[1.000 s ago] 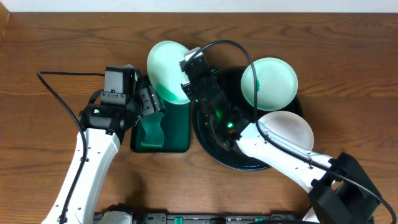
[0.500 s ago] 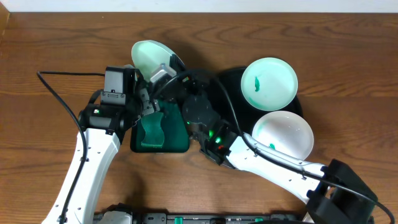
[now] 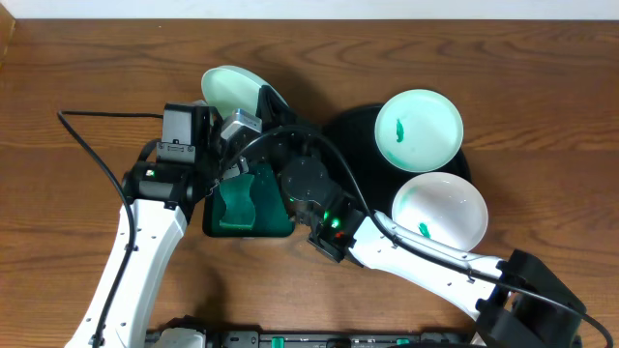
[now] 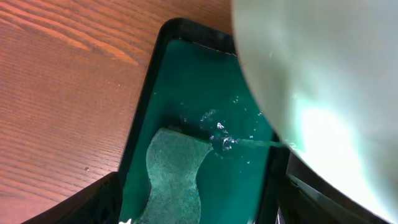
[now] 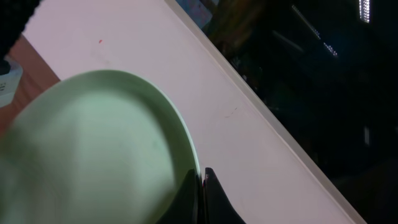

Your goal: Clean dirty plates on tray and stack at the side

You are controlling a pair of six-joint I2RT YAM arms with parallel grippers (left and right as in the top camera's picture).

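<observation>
Wooden table (image 3: 542,87) runs under both arms. The right gripper (image 5: 200,186) is pinched tight on the rim of 1 plate (image 5: 93,143), which is held tilted just past its fingertips, above the dark green tray (image 4: 142,118). The left gripper (image 4: 196,198) stands wide and holds nothing, with a green sponge (image 4: 177,174) directly below it. Well to the right of both grippers, 2 more plates (image 3: 419,129) rest on the black tray (image 3: 353,126).
</observation>
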